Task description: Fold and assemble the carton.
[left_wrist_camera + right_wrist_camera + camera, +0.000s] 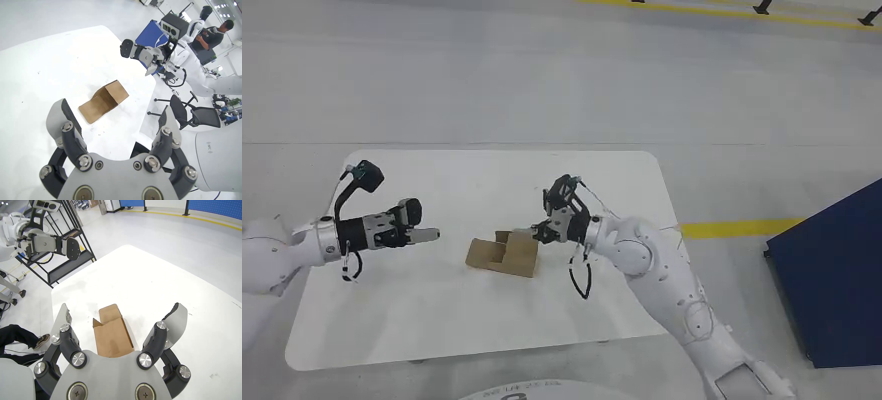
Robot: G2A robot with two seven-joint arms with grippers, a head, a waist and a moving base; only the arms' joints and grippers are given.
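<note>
Carton (504, 253): lies on its side near the middle of the white table (492, 180), between the two arms. The body is already raised into a box-shaped sleeve. The end facing the left arm is open. One long flap lies flat on the tabletop, shorter flaps stand out at the mouth, and the inside looks bare in the left wrist view. The opposite end sits under the right wrist, so whether it is closed cannot be told.

Left gripper (432, 236): fingers spread wide and holding nothing. It hangs over the table, well apart from the carton, and points toward the open mouth.

Right gripper (121, 305): fingers also spread and holding nothing. It sits just above the end of the carton nearest the right arm. The sleeve runs between the two fingers and neither pad appears to touch the cardboard. Contact lower down is hidden by the wrist.

Progress, as judged: an early to middle stage. The sleeve is erected, which is the first part of the work. At the visible end, the short flaps have yet to be folded in and the long flap brought over and tucked. The hidden end may need the same treatment. The carton is steadied by neither gripper, so it may slide when the flaps are pressed.
</note>
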